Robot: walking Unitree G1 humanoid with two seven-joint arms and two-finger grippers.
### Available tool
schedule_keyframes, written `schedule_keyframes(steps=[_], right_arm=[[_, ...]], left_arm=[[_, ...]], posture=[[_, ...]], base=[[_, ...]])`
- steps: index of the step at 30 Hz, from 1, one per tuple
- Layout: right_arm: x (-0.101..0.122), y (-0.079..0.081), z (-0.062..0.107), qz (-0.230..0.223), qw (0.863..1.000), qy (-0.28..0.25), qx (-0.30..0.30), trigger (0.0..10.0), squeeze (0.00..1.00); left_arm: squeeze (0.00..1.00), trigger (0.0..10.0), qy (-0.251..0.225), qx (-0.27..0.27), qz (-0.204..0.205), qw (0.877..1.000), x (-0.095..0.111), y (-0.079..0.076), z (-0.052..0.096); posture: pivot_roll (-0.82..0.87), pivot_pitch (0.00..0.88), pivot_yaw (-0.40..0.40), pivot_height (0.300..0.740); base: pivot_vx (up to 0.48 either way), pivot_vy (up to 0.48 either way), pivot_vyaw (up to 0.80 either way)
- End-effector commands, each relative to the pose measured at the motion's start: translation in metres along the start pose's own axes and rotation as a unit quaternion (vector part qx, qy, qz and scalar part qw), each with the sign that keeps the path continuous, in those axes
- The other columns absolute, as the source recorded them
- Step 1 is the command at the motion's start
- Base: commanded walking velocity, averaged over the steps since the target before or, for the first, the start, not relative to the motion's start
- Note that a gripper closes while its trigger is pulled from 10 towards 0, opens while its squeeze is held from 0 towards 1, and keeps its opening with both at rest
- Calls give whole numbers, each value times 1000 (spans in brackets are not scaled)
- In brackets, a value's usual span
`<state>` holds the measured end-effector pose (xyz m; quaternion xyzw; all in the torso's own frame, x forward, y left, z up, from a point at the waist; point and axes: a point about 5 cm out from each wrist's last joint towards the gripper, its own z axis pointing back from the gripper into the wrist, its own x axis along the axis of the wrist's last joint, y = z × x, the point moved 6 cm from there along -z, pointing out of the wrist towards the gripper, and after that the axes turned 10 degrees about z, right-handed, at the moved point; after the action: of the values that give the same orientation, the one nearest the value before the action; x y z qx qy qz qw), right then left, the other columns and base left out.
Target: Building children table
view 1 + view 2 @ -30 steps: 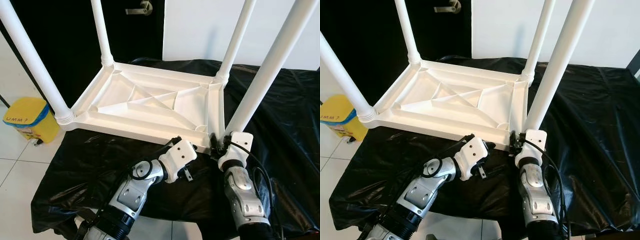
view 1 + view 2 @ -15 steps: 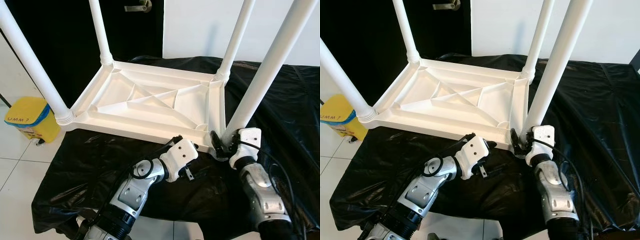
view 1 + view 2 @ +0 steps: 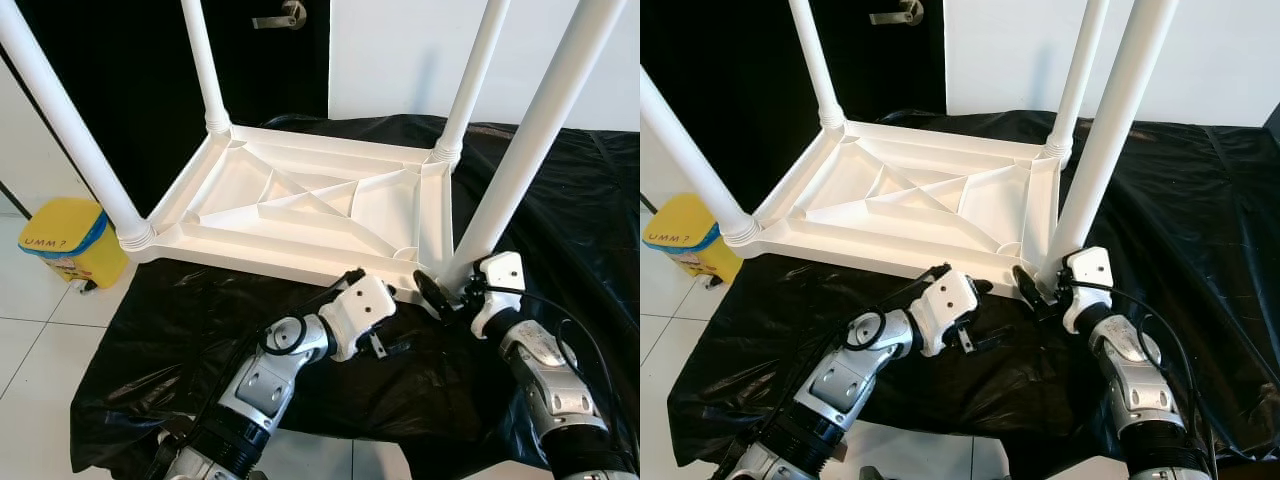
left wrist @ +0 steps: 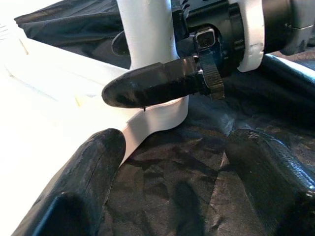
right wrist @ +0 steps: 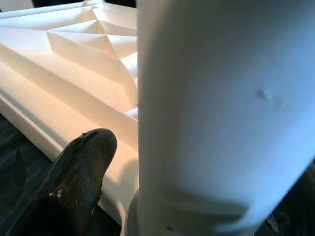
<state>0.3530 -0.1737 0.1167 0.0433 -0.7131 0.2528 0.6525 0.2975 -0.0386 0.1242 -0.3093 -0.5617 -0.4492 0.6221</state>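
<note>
A white plastic children's table lies upside down on a black sheet, its legs pointing up. My right gripper is at the base of the near right leg, shut on it. One finger crosses the front of the leg and the other lies behind it. In the right wrist view that leg stands beside one black finger. My left gripper hovers low over the sheet by the table's near edge. It is open, points at the same corner and holds nothing.
A yellow bin stands on the white tiled floor at the left. A dark door with a metal handle is behind the table, beside a white wall. The sheet's front edge drops off just below my arms.
My right forearm has swung out to the right while its gripper stayed at the leg base, turning around it. The left arm has barely moved.
</note>
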Motion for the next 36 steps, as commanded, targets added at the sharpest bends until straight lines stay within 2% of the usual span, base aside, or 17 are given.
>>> schedule_keyframes(steps=[1, 17, 25, 26, 29, 30, 31, 32, 36], right_arm=[[-3, -1, 0, 5, 1000, 2, 11, 10000, 0], [-15, -6, 5, 17, 999, 16, 25, 10000, 0], [-16, -5, 0, 24, 999, 15, 28, 10000, 0], [-13, -4, -4, 24, 999, 10, 28, 8314, 0], [-12, -4, -6, 24, 999, 6, 29, 8314, 0], [-9, -2, -8, 22, 999, 1, 29, 588, 0], [-9, -2, -8, 22, 999, 1, 29, 588, 0], [-9, -1, -10, 17, 999, -2, 30, 0, 0], [-15, 2, -8, 7, 1000, 5, 30, 0, 0]], left_arm=[[0, 10000, 4, 10, -5, 1000, -1, 1, -1], [0, 10000, 6, 5, 0, 1000, -4, -4, -1], [0, 10000, 7, -1, 1, 1000, -6, -6, -1], [0, 10000, 8, -2, 1, 1000, -7, -7, -1], [0, 10000, 8, -3, 1, 1000, -7, -7, -1], [0, 10000, 8, -4, 0, 1000, -7, -7, -2], [0, 10000, 8, -4, 0, 1000, -7, -7, -2], [0, 10000, 8, -5, 0, 1000, -7, -8, -2], [0, 10000, 8, -6, 0, 1000, -7, -8, -2]], posture=[[-102, 47, 3, 740], [-123, 37, 7, 740], [-133, 31, 15, 740], [-136, 26, 18, 740], [-137, 25, 18, 740], [-139, 24, 19, 740], [-139, 24, 19, 740], [-135, 21, 18, 740], [-130, 17, 17, 740]], base=[[0, 0, 0], [0, 0, 0], [0, 0, 0], [0, 0, 0], [0, 0, 0], [0, 0, 0], [0, 0, 0], [0, 0, 0], [0, 0, 0]])
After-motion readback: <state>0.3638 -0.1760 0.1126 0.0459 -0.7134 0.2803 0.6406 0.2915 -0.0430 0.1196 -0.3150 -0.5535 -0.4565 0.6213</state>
